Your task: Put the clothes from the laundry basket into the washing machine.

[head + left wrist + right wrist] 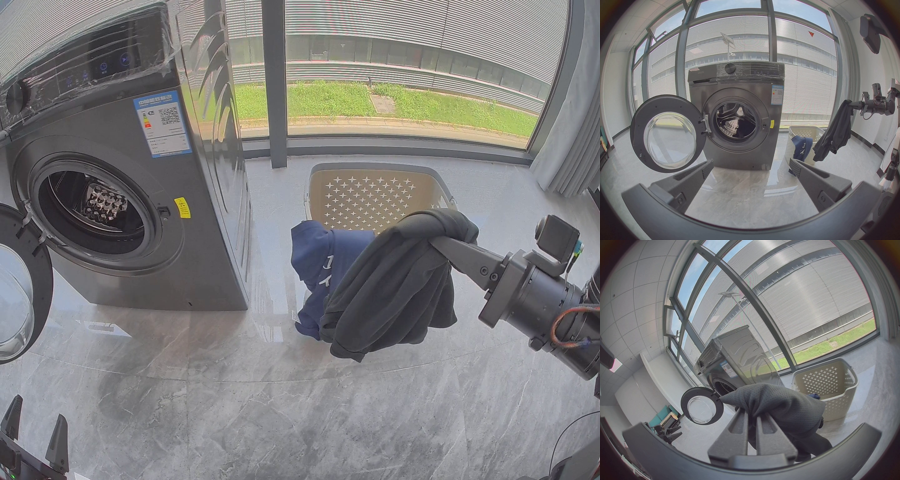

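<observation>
The washer [187, 250] stands on the floor at the robot's left, its drum mouth [94, 206] facing forward. Its round door [19, 300] is swung wide to the left, so the way in is free.

The basket [375, 197] sits on the floor just beside the washer, on its right, under the window. Its perforated back wall is bare.

A dark garment [387, 294] hangs in the air in front of the basket, bunched at the top and draping down in loose folds. It is soft, light and limp. It will swing and trail behind any quick move, and the low hem could catch the basket rim or the lip of the drum. The hold is at a gathered fold near its top edge. That looks a sound place, since most of the cloth hangs below the pinch instead of spilling to one side.

A blue garment [315, 256] is draped over the basket's near rim, half out and hanging towards the floor. It is equally limp. It would probably be best taken at the bunch on the rim, not at the dangling end.

The right gripper [450, 247] is clenched on the dark garment's top fold, well above the floor, with the cloth wrapped over its fingertips. The left gripper [36, 417] is low, in front of the washer, jaws spread and holding nothing.
</observation>
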